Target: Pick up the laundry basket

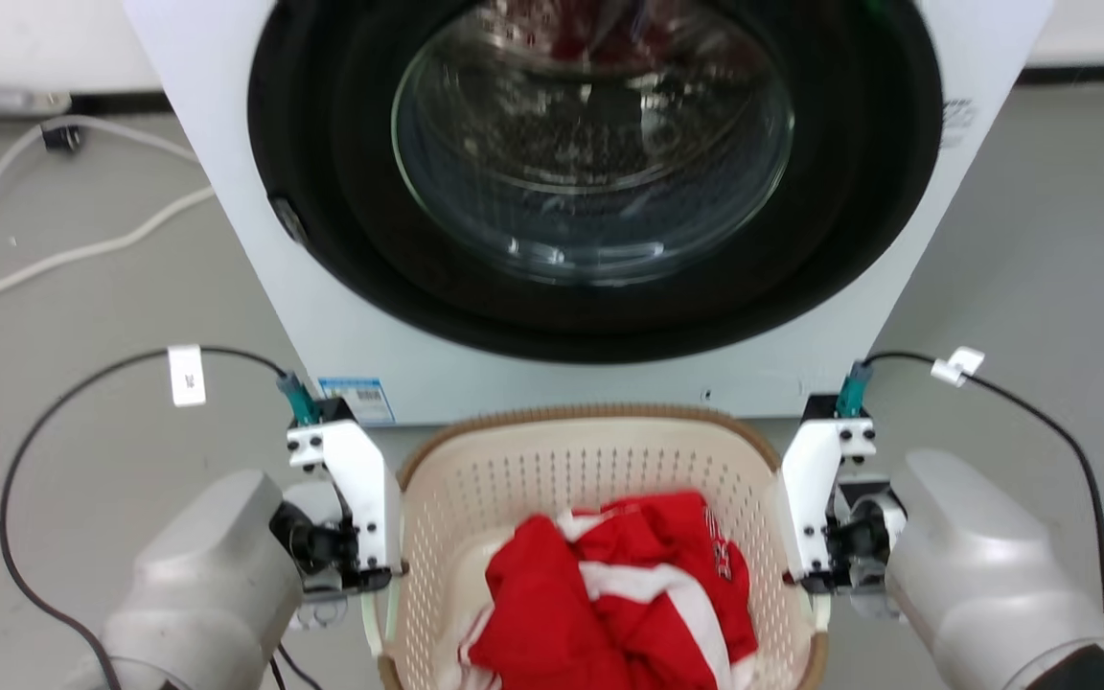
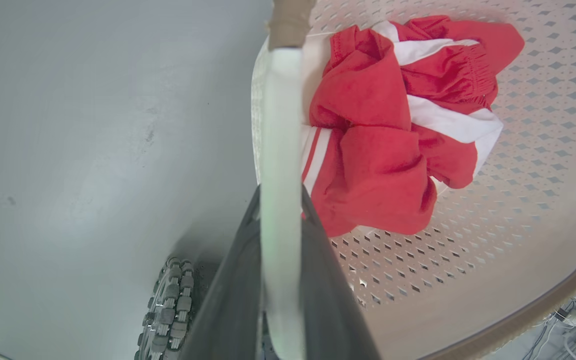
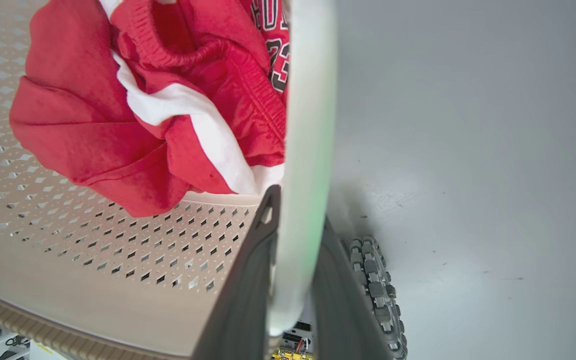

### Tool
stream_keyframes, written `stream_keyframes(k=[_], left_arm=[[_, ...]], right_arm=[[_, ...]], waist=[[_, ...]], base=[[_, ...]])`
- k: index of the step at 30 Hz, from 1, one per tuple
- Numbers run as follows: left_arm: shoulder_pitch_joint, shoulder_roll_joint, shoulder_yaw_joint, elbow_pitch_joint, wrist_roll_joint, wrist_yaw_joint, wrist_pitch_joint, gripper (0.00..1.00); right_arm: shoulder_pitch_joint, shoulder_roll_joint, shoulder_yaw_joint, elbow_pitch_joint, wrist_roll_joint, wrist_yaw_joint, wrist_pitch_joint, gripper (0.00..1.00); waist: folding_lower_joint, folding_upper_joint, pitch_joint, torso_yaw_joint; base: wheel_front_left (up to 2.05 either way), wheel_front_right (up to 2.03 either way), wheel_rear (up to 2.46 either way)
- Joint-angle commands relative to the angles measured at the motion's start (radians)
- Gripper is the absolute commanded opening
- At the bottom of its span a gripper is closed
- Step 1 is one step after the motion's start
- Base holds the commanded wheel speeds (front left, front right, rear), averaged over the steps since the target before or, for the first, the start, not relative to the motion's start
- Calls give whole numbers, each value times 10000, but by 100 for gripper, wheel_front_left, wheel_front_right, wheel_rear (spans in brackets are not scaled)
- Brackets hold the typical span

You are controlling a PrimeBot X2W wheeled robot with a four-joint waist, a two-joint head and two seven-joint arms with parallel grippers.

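My left pincer [image 2: 280, 200] and right pincer [image 3: 298, 210] each clamp one of the white side handles [image 2: 280, 125] of the laundry basket [image 1: 571, 460], which sits squarely between them.

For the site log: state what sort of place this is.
Probably a laundry area, perhaps a test room set up as one: a front-loading washing machine, a laundry basket holding red-and-white clothes before it, and a bare grey floor with loose cables.

Laundry basket [image 1: 571, 470] in front of washer [image 1: 341, 316], clothes [image 1: 609, 594] in it; L tool [image 2: 280, 200] at its left side, R tool [image 3: 298, 210] at right.
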Motion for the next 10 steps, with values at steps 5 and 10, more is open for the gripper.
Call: stream_keyframes(k=[5,10], left_arm=[[483,-601,-37,45,-321,-134,251,0],[694,-719,-67,158,-400,-134,325,0]], right_arm=[[518,312,176,-106,326,134,304,0],[662,320,346,-100,456,134,326,0]], waist=[[3,0,-977,-80],[3,0,-1211,-71]], base=[[0,0,0],[0,0,0]])
